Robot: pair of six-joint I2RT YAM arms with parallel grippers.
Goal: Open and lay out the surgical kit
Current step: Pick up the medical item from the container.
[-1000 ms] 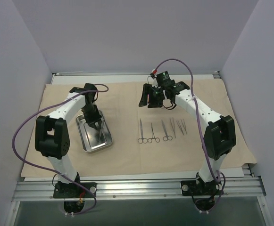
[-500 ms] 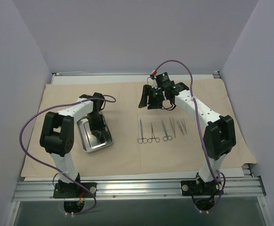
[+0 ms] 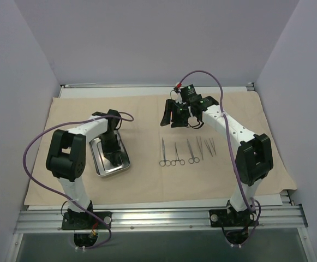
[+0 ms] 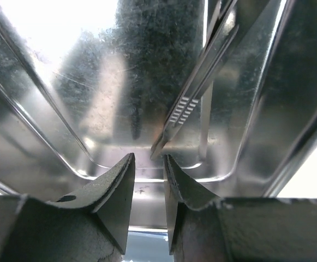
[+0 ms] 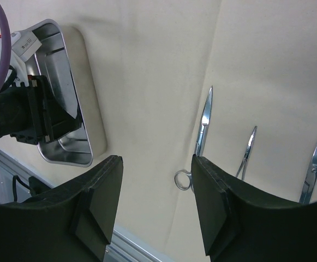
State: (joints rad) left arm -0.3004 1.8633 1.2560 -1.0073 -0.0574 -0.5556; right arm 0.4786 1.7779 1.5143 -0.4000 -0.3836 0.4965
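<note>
The beige cloth wrap (image 3: 142,180) lies spread flat over the table. On its left part sits the shiny steel tray (image 3: 100,164). My left gripper (image 3: 113,150) reaches down into it. In the left wrist view its jaws (image 4: 148,158) stand a narrow gap apart with nothing between them. A slim ridged steel instrument (image 4: 186,107) lies on the tray floor, its near end just ahead of the fingertips. Several steel instruments lie in a row on the cloth, from ring-handled scissors (image 3: 162,152) to tweezers (image 3: 210,146). My right gripper (image 3: 174,115) hovers open above the cloth behind them.
The right wrist view shows the tray (image 5: 86,129) with the left gripper (image 5: 41,117) in it, and the scissors (image 5: 202,126) below the open fingers. Purple cables loop off both arms. Grey walls close in the sides and back. A metal rail (image 3: 158,217) runs along the near edge.
The left arm's elbow has swung right and its gripper has shifted slightly inside the tray, the jaws parting a little. The right arm has barely moved.
</note>
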